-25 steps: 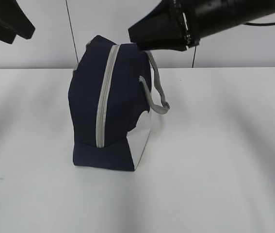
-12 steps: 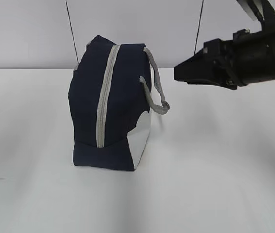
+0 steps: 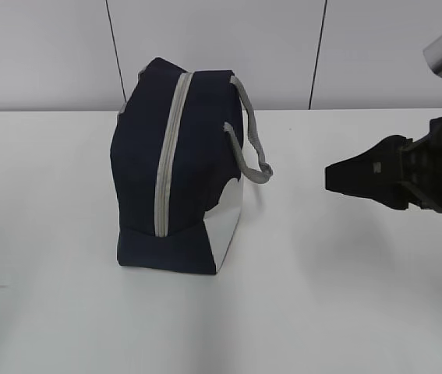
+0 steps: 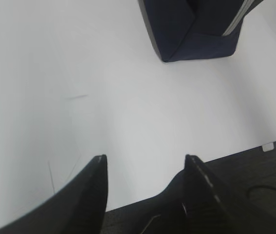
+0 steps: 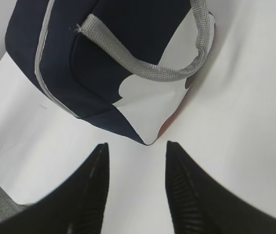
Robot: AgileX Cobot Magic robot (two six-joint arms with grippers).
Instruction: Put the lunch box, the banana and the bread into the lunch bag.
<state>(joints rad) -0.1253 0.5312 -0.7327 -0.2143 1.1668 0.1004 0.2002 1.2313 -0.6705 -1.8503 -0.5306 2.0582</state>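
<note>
The lunch bag (image 3: 178,171) stands on the white table, dark navy with its grey zipper (image 3: 166,156) closed up the front, grey strap handles (image 3: 250,144) and a white side panel (image 3: 228,222). My right gripper (image 3: 331,178) hovers to the bag's right, apart from it, pointing at it. In the right wrist view the bag (image 5: 118,53) lies just beyond the right gripper (image 5: 137,146), which is open and empty. The left gripper (image 4: 145,161) is open over bare table near the front edge, well back from the bag (image 4: 191,29). The lunch box, banana and bread are out of view.
The white table (image 3: 345,296) stretches around the bag. A pale wall with two dark vertical seams (image 3: 318,54) stands behind. In the left wrist view the table's front edge (image 4: 235,153) drops to a dark floor with a cable (image 4: 269,190).
The right arm has swung from above the bag's top down and to the right, away from the bag. The left arm has left the top-left corner of the exterior view.
</note>
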